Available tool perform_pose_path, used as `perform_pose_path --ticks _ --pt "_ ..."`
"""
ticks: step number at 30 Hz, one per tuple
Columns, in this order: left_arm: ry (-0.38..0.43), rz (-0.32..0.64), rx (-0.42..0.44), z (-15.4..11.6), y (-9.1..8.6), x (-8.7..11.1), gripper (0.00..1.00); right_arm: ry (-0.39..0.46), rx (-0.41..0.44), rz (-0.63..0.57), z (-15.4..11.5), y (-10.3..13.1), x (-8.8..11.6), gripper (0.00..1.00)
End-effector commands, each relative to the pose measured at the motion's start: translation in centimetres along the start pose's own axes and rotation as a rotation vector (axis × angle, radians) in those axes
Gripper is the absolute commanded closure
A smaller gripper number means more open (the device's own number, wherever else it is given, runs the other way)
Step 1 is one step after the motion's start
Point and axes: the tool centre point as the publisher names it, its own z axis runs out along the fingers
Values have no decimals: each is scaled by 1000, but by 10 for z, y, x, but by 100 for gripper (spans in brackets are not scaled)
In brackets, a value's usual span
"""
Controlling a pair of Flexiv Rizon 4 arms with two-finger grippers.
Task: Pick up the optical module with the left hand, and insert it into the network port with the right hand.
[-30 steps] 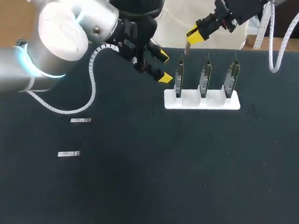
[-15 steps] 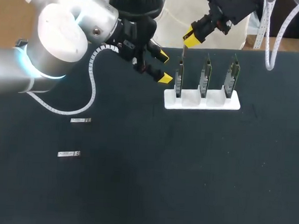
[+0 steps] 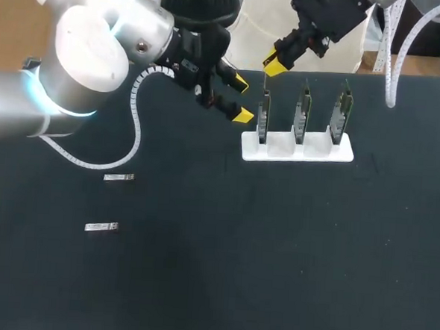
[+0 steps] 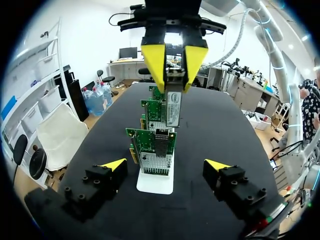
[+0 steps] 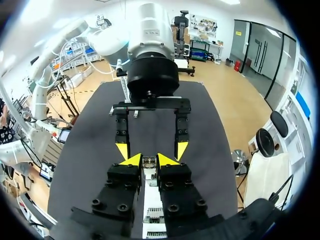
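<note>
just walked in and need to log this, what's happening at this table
The right hand grips a slim silver optical module upright just above the end green network card of three in a white stand; it is not inserted yet. The left hand hangs open beside the stand, empty. Two more silver modules lie on the black table.

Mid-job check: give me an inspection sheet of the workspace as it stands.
Surface: black table.
Job's things: white holder with three upright cards; module held upright just over the left-end card, not yet inserted; two spare modules lying flat near the left arm.
Clutter: nothing seen.
Grippers: right gripper shut on the module; left gripper open, empty, beside the holder.
Cables: spiral cable droops below the left arm; white hose loops off the right arm.
Surroundings: lab with shelves, desks and chairs.
</note>
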Motion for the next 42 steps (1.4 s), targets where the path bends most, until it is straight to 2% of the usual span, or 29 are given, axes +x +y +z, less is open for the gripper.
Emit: perform_pose_path --ticks 1,22,42 --pt "3 -1 -1 0 0 0 0 3 -13 6 3 -8 0 100" --pt "3 -1 -1 0 0 0 0 26 -27 11 9 -12 6 100" --pt "3 -1 -1 0 0 0 0 7 32 10 4 -1 3 100"
